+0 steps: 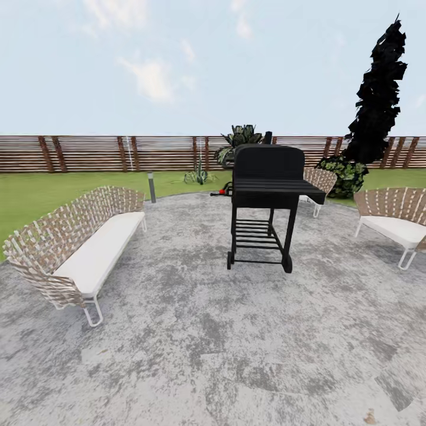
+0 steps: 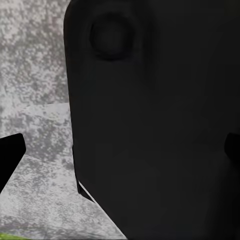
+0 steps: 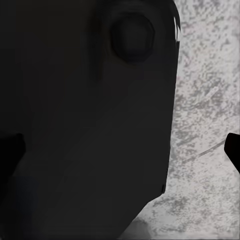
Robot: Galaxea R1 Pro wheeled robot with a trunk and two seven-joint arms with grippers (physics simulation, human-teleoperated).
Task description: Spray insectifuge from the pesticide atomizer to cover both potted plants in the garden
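Observation:
One potted plant (image 1: pixel 198 175), a low rosette of pointed green leaves, stands on the lawn (image 1: pixel 35 195) just past the patio's far rim, left of the grill. I cannot pick out the second potted plant for sure. The pesticide atomizer is out of view. In the left wrist view my left gripper (image 2: pixel 120 150) is open, its dark fingertips (image 2: pixel 10 155) at the picture's two sides, facing a dark part of my own body above the paving. My right gripper (image 3: pixel 120 150) is open in the same way, fingertips (image 3: pixel 9 150) wide apart with nothing between them.
A black wheeled grill (image 1: pixel 266 201) stands mid-patio (image 1: pixel 207 343) straight ahead. A woven bench (image 1: pixel 77 248) lines the left, two woven chairs (image 1: pixel 396 222) (image 1: pixel 319 180) the right. A grey bollard lamp (image 1: pixel 152 186), a leafy bush (image 1: pixel 239 141), a dark tall tree (image 1: pixel 378 100) and a slatted fence (image 1: pixel 89 152) lie beyond.

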